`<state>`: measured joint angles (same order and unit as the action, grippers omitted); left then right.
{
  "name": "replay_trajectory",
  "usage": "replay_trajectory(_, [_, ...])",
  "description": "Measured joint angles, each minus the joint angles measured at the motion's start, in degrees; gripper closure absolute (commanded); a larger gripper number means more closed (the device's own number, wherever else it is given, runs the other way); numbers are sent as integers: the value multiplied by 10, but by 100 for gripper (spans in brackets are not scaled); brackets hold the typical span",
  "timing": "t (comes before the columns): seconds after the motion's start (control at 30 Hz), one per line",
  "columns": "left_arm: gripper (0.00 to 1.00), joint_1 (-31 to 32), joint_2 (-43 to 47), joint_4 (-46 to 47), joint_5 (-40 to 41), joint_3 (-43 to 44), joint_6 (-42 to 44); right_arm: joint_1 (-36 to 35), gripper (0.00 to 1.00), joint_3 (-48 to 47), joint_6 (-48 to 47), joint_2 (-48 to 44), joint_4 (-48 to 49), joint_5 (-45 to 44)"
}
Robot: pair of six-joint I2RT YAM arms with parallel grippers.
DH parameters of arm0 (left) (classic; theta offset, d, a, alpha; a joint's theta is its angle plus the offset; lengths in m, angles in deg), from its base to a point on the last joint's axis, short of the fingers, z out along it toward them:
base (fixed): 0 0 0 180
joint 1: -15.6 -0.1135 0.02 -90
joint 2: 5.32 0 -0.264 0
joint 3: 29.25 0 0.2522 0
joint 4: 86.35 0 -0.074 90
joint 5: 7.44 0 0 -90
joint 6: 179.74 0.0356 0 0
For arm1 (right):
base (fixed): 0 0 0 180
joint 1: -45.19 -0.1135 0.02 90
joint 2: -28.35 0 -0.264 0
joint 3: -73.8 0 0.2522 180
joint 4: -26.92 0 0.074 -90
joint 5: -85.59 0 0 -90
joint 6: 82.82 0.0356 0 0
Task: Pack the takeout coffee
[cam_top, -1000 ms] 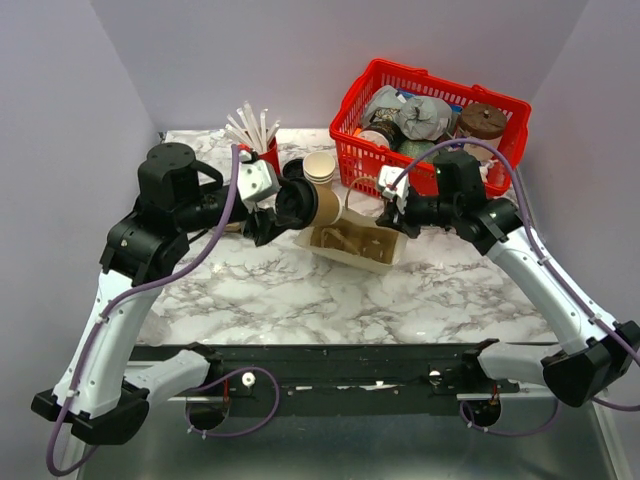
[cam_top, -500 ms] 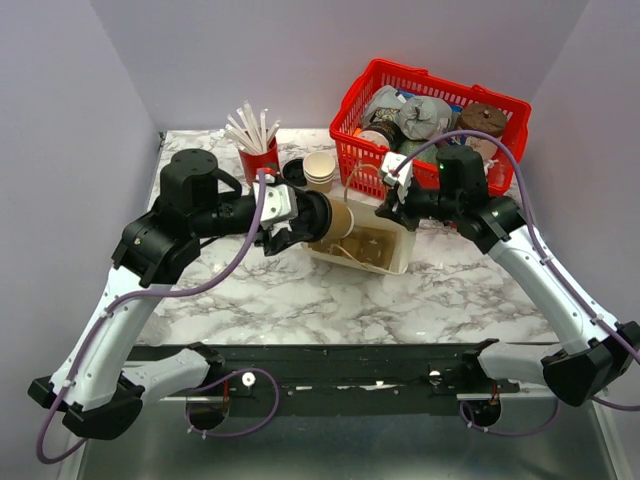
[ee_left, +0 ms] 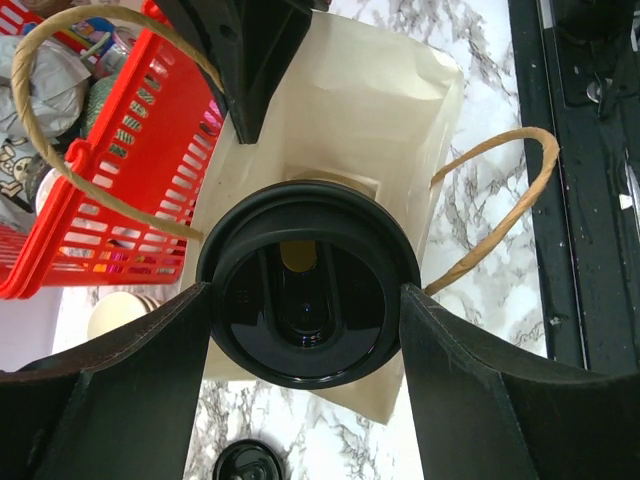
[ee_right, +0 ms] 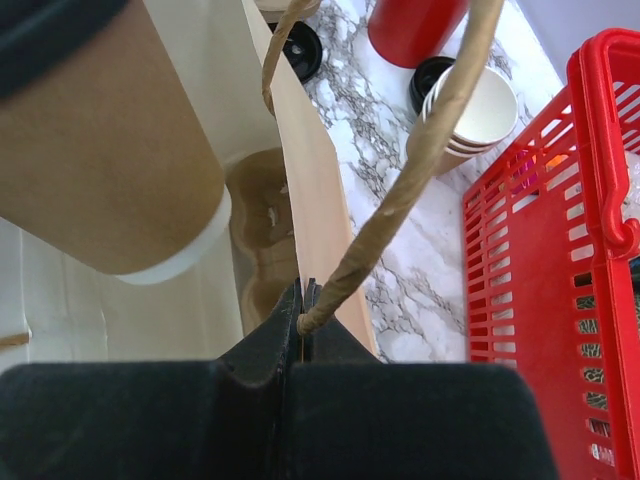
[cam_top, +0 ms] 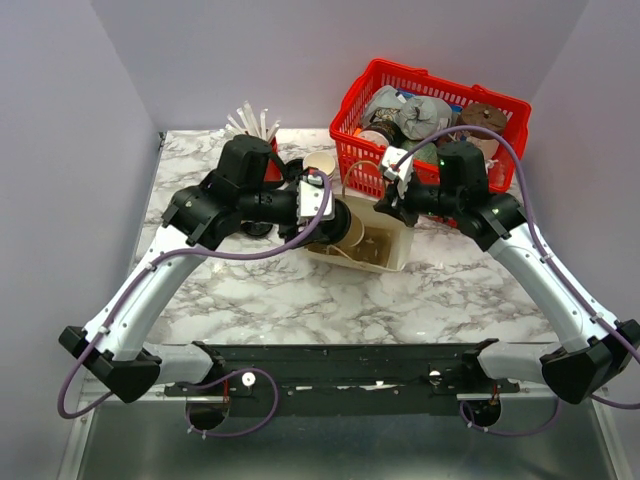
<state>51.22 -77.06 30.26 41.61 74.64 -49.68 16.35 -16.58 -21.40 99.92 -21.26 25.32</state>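
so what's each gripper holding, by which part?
Left gripper: the takeout coffee, clamped across its black lid. Right gripper: the paper bag, pinched at its rim where the handle attaches.

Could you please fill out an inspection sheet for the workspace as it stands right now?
Surface: marble table, no spills seen.
Job's things: coffee cup with a black lid, tilted, its base toward the open paper bag; a cardboard holder lies inside the bag.
Clutter: red basket full of packets and jars; red cup of straws; stacked paper cups; loose lid.
Grippers: left gripper grips the coffee cup at its lid; right gripper is pinched shut on the bag's edge at a handle.
Cables: purple cables run along both arms, clear of the bag.
Surroundings: plain walls; nothing else seen.
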Motion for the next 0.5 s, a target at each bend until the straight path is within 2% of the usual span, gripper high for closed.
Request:
replay_trajectory(0.3, [100, 16, -49, -12, 0, 16, 35, -5, 99, 0, -9, 0, 0, -2])
replay_trajectory(0.5, [100, 49, -80, -32, 13, 25, 78, -5, 99, -2, -3, 0, 6, -28])
